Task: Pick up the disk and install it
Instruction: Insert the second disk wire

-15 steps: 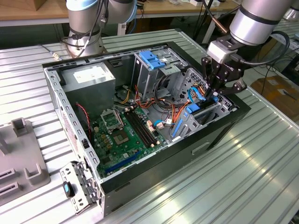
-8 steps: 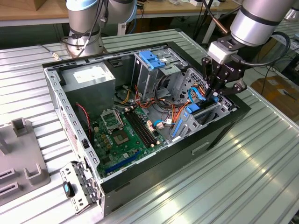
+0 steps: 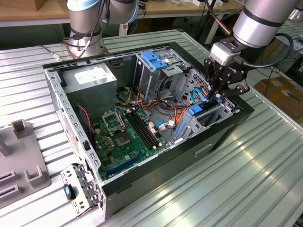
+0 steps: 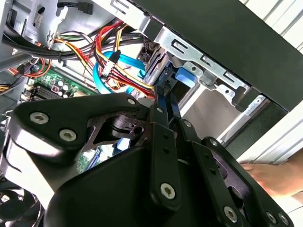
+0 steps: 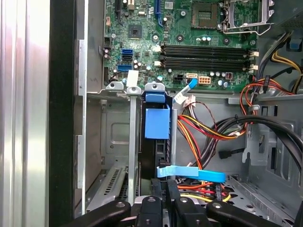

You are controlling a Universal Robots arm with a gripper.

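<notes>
Claw (image 3: 218, 94) sits low in the open PC case (image 3: 227, 130) – fingers pinched together on the disk (image 5: 156, 124), which stands on edge in the drive bay just ahead of it. First wrist view: motherboard (image 5: 189, 42) beyond the bay. Second wrist view: a hand (image 4: 277, 177) outside the case.

The flat grey-metal hard drive in its bright blue plastic rail frame (image 5: 156, 124) stands on edge inside a narrow metal drive bay of the open computer case, its blue end tab (image 3: 200, 108) facing outward.
</notes>
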